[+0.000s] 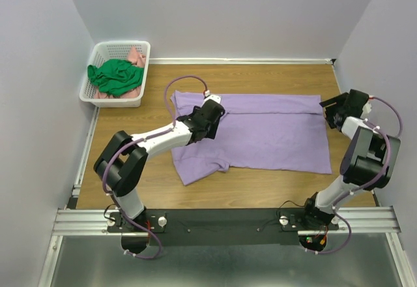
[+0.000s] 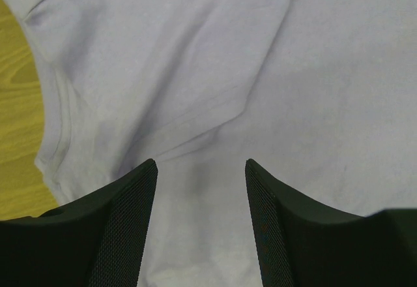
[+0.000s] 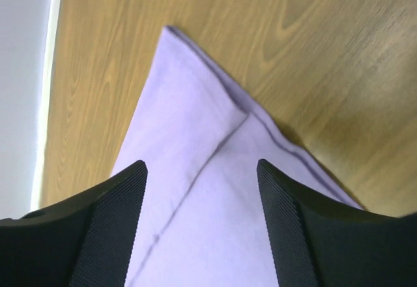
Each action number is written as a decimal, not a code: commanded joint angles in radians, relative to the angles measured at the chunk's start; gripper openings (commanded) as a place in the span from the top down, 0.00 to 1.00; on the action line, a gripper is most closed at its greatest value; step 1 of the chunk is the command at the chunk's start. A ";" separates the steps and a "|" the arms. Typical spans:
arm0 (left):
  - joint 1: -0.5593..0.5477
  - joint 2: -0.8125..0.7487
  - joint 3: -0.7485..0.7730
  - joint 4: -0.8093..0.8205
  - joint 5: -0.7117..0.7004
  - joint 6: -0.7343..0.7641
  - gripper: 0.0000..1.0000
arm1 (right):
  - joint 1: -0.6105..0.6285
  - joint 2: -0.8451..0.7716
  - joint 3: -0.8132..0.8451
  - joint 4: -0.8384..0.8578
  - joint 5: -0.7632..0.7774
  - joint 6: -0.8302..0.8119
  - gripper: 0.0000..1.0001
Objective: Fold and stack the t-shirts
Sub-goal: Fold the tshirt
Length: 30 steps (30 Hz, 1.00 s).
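A purple t-shirt (image 1: 260, 134) lies spread flat in the middle of the table (image 1: 260, 182), its long side running left to right. Its far edge is folded over toward the near side, making a doubled band with a stitched hem at the far right corner. One sleeve (image 1: 199, 166) sticks out at the near left. The cloth shows soft creases. A green t-shirt (image 1: 116, 76) sits crumpled on a pink one (image 1: 136, 57) in the basket (image 1: 124, 44) at the far left.

Pink garment (image 1: 135, 57) mostly hidden under green t-shirt (image 1: 116, 77) in basket (image 1: 144, 72)
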 commanded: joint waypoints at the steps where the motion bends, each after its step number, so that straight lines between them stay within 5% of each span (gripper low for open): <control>1: -0.035 0.056 0.076 -0.017 -0.091 0.048 0.36 | 0.000 -0.117 0.019 -0.190 -0.033 -0.131 0.21; 6: -0.038 0.162 0.143 -0.023 -0.125 0.065 0.36 | 0.016 -0.266 -0.025 -0.265 -0.092 -0.191 0.08; 21: -0.039 0.279 0.225 -0.009 -0.108 0.097 0.49 | 0.024 -0.507 -0.128 -0.351 -0.148 -0.239 0.06; 30: -0.039 0.343 0.277 -0.023 -0.136 0.116 0.72 | 0.023 -0.513 -0.137 -0.365 -0.149 -0.245 0.06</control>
